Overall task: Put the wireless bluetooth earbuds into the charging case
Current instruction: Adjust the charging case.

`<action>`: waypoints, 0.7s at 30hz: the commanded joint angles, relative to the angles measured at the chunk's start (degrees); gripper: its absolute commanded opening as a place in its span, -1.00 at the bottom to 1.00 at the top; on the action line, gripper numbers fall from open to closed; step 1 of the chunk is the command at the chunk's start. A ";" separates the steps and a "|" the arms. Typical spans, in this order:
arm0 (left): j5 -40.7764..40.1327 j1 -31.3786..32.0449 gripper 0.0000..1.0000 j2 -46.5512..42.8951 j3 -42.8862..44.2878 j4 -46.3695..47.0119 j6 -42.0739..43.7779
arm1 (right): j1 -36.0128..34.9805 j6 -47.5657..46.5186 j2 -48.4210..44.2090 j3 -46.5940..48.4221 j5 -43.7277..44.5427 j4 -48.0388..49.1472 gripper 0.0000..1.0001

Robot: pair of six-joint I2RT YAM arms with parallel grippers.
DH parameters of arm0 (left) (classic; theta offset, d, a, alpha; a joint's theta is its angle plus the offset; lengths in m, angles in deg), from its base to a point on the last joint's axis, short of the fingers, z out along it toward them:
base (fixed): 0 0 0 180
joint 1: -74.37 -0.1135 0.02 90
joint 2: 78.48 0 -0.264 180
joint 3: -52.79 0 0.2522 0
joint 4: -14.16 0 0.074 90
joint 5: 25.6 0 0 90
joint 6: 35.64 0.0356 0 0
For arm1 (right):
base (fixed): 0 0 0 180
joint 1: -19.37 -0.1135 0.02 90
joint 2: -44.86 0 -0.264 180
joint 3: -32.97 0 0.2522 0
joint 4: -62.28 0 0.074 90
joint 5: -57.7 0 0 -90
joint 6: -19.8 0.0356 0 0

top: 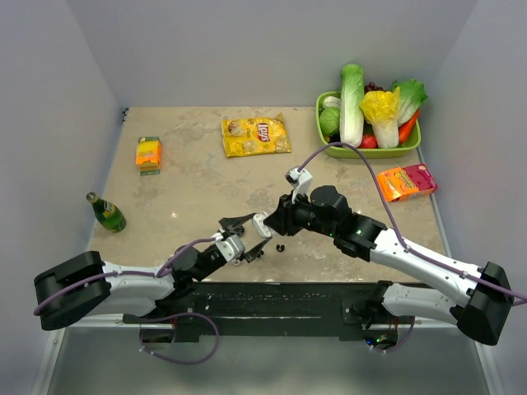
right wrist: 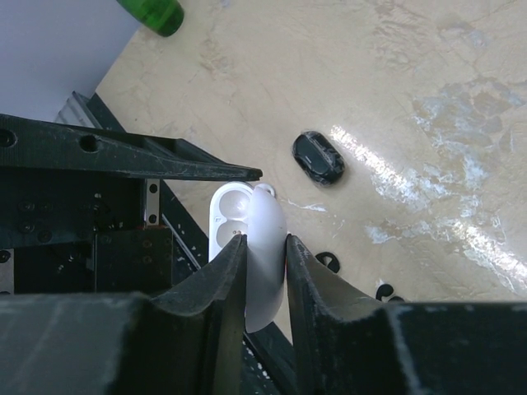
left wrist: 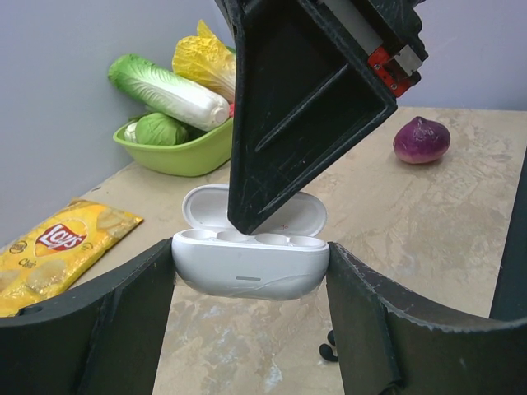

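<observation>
The left gripper [left wrist: 249, 276] clamps the white charging case [left wrist: 247, 263] by its two rounded ends, holding it above the table [left wrist: 428, 222] with the lid open. The right gripper [right wrist: 265, 247] pinches the case's raised lid. Two dark earbuds lie on the table near the case.

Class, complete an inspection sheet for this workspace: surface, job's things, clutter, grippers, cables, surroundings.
Surface: beige table, mottled, glossy patches.
Job's things: charging case open, lid up; two dark earbuds lying on the table.
Clutter: chip bag, vegetable basket, green bottle, orange box, pink-orange packet, red onion.
Grippers: left gripper shut on the case's ends; right gripper fingers appear to pinch its lid.
Cables: purple cable along each arm.
Surroundings: grey walls on three sides.
</observation>
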 commanded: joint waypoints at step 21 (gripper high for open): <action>-7.51 0.36 1.00 1.25 5.14 -5.10 -4.31 | 0.16 -8.09 -0.76 5.17 0.31 -4.34 -1.00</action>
